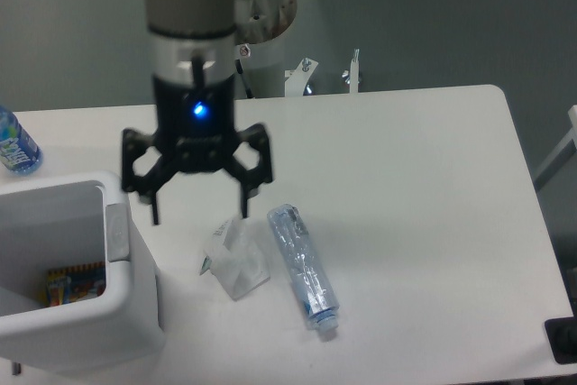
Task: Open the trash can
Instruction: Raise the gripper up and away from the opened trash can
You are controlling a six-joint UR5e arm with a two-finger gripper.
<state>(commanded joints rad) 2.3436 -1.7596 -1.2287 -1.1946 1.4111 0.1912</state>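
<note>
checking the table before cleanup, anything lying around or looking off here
Yes. A clear plastic bottle lies on its side on the table, and a crumpled white wrapper lies just left of it. The trash can stands open with colourful packaging inside. The open tool holds nothing.

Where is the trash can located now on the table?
The trash can stands open at the table's lower-left corner, beside the crumpled packet, below the gripper.
</note>
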